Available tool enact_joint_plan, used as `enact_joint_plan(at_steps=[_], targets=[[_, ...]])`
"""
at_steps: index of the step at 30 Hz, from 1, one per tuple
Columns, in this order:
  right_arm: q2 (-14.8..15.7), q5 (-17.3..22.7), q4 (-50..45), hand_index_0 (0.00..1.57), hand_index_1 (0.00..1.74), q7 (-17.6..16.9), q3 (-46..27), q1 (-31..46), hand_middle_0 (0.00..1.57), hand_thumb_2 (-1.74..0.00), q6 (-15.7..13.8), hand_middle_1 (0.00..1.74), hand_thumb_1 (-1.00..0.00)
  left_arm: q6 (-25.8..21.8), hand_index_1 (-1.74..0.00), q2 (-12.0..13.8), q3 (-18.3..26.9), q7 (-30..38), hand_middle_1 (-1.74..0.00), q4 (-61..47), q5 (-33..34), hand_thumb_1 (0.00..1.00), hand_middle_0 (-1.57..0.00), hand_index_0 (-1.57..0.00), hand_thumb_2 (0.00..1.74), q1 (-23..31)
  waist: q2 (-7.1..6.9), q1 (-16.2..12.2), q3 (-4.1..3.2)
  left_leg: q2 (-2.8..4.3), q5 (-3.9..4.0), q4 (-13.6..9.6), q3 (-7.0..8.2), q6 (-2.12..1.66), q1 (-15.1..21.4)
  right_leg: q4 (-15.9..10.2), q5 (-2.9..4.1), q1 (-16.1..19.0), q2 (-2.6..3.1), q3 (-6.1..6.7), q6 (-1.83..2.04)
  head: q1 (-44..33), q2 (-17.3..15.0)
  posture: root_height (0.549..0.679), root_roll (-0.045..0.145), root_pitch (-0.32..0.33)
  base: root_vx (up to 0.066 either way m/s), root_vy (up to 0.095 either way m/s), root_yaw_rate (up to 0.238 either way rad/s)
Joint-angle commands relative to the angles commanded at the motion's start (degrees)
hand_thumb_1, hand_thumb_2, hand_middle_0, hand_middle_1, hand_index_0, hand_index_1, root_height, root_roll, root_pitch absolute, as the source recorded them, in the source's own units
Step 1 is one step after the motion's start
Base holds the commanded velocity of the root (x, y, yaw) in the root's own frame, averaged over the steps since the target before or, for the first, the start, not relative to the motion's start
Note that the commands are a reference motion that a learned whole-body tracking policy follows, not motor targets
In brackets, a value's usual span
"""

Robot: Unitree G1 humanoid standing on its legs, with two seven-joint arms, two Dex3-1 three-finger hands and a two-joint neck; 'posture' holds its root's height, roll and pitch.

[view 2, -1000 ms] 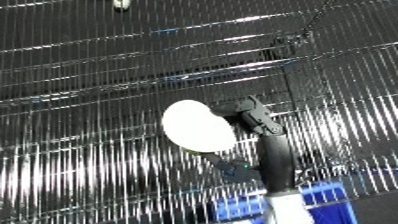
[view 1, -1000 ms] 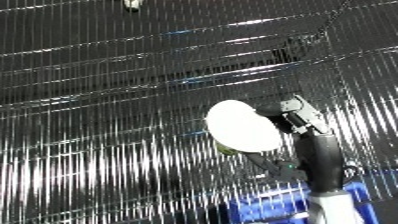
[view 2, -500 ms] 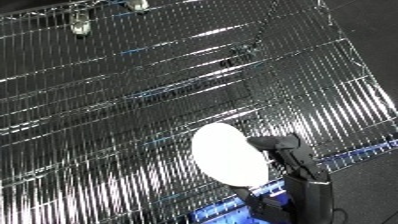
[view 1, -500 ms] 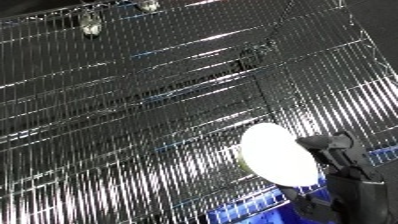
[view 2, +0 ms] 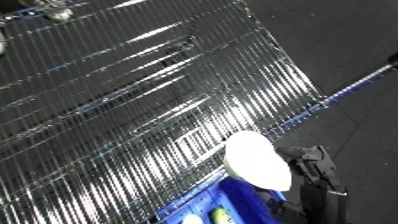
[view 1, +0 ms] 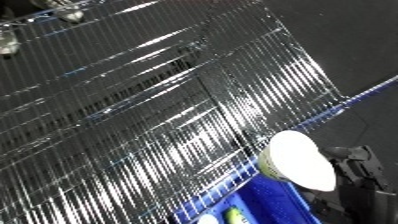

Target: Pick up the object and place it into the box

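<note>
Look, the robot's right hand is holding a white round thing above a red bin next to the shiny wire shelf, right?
Almost. The bin is blue, not red; the right eye view shows it best. The rest holds: the right hand holds the white round thing above it, beside the shiny wire shelf.

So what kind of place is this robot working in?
Probably a storeroom or workshop test area, though little shows. A big wire shelf rack of shiny metal fills the view, a blue bin sits below, and the floor is plain and dark. The right hand holds a white object.
</note>
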Motion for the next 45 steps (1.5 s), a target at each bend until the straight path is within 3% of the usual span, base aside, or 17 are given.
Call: enact_joint_plan(at_steps=[5, 16, 27, 36, 45], targets=[[-0.7, -0.7, 1.6, 1.57, 1.74, -1.1, -2.9, 1.8, 1.57, -1.74, -2.5, 1.74, -1.0, -1.3, -1.74, -1.0, -0.3, 0.0, -1.74, 1.2, -1.1, 1.0, -1.57, -1.57, 1.74, -0.2, 1.01, -2.1, 0.0, -0.21, -0.14, -0.9, 1.22, -0.17, 1.6, -0.6, -0.23, 0.5, 0.18, 0.88, -0.32, 3.6, -1.6, 0.636, 0.077, 0.081, 0.015, 0.108, -0.127], [-1.7, -0.7, 8.0, 1.57, 1.74, -2.4, -5.5, 5.3, 1.57, -1.74, -4.4, 1.74, -1.0, -2.1, -1.74, -2.2, -0.2, -0.8, -1.74, 2.5, -2.3, 1.0, -1.57, -1.57, 1.74, 0.3, 2.43, -4.2, 0.0, -0.86, -0.79, -1.1, 2.34, 0.16, 2.9, 0.3, -1.01, 0.2, 0.88, 2.04, -0.8, 10.0, -2.7, 0.634, 0.087, 0.079, 0.009, 0.048, -0.052], [-2.4, 6.3, 14.9, 0.71, 0.78, 1.9, -4.0, 5.0, 0.71, -0.78, -6.0, 0.78, -0.45, -3.2, -1.74, -2.6, -1.3, -1.1, -1.74, 3.5, -3.0, 1.0, -1.57, -1.57, 1.74, 0.0, 3.49, -4.2, 0.0, -1.62, -0.9, -1.0, 2.41, 0.18, 2.9, 0.9, -1.4, -0.1, 1.09, 2.3, -1.25, 12.2, -1.8, 0.633, 0.094, 0.079, -0.001, 0.013, -0.005], [-1.5, 5.7, 14.0, 0.0, 0.0, 1.8, -2.8, 4.5, 0.0, 0.0, -5.8, 0.0, 0.0, -3.1, -1.74, -2.7, -1.8, -0.7, -1.74, 3.2, -3.1, 1.0, -1.57, -1.57, 1.74, 0.0, 3.8, -3.8, 0.0, -2.01, -0.32, -1.8, 2.02, 0.06, 3.0, 0.9, -1.32, -0.3, 1.14, 2.29, -1.3, 12.0, -1.7, 0.632, 0.097, 0.081, -0.001, -0.007, 0.031], [-0.8, 4.6, 12.7, 0.0, 0.0, 2.7, -2.4, 5.4, 0.0, 0.0, -4.2, 0.0, 0.0, -3.0, -1.74, -2.9, -1.7, -0.9, -1.74, 3.3, -3.2, 1.0, -1.57, -1.57, 1.74, 0.4, 3.36, -3.6, 0.0, -1.85, -0.25, -1.2, 1.67, -0.06, 2.7, 1.6, -1.57, -0.3, 0.99, 1.98, -1.51, 9.2, -2.3, 0.631, 0.099, 0.076, 0.017, -0.014, 0.021]])
